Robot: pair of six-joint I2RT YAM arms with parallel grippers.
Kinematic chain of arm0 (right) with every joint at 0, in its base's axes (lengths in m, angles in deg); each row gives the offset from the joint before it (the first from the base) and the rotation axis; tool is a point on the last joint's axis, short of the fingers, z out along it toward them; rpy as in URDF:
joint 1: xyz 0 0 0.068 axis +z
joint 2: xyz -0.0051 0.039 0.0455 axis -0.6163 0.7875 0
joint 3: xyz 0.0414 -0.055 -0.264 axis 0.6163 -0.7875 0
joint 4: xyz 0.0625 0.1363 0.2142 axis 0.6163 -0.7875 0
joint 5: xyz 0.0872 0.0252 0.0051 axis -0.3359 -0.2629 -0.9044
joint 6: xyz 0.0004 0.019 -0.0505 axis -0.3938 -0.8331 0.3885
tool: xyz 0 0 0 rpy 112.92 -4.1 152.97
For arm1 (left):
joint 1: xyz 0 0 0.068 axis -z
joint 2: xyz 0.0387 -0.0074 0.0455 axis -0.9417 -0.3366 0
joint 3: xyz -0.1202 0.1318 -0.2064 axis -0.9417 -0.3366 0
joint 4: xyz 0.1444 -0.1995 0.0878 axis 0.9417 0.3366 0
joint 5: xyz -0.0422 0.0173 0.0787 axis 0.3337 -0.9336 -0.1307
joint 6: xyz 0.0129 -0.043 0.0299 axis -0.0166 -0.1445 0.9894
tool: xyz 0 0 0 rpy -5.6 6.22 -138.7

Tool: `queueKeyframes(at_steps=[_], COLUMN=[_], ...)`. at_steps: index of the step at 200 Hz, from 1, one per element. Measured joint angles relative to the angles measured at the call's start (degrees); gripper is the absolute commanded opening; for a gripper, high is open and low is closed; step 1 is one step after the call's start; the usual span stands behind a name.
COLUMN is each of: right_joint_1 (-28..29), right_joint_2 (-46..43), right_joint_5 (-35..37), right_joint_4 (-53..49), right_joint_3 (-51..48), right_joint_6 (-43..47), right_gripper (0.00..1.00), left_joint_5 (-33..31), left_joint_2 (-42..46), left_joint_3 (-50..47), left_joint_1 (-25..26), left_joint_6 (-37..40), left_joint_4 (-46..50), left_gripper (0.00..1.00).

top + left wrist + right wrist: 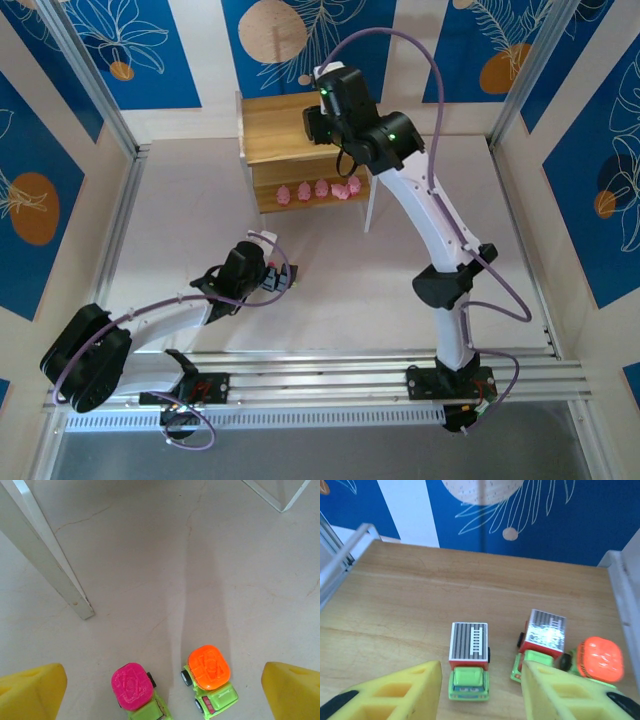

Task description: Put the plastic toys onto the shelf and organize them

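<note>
Pink toys (320, 189) in row on lower shelf (272, 126)

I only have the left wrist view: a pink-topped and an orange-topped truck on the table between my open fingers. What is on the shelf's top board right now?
Observer: Three trucks stand on the top board. In the right wrist view they are the left ladder truck, the right ladder truck and an orange-topped truck.
Operator: And the lower board?
Observer: A row of pink figures stands along the lower board.
Operator: Where is the right gripper?
Observer: The right gripper hangs over the top board, with its jaws apart on either side of the left ladder truck.
</note>
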Motion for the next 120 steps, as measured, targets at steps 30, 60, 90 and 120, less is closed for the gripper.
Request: queueKeyframes(at_steps=[30,60,90,120], right_joint_1=[1.6,3.0,3.2,3.2], right_joint_2=[-6.6,-17.3,-27.8,-34.8], right_joint_5=[1.4,2.1,1.4,-0.1], right_joint_4=[0.8,4.6,9.2,13.2], right_joint_3=[-5.7,-21.4,-39.7,-56.5], right_joint_6=[0.1,0.1,-0.3,-1.6], right_gripper=[0.46,0.46,0.47,0.47], left_joint_5=[-0.7,-1.4,-2.0,-2.7], left_joint_2=[0.0,0.1,0.2,1.7], left_joint_3=[0.0,0.0,0.0,0.0], left_joint_1=[0.0,0.0,0.0,0.0], left_joint_6=[0.0,0.0,0.0,-0.5], left_joint_4=[0.0,0.0,0.2,0.3], left_gripper=[1.00,0.99,0.98,0.88])
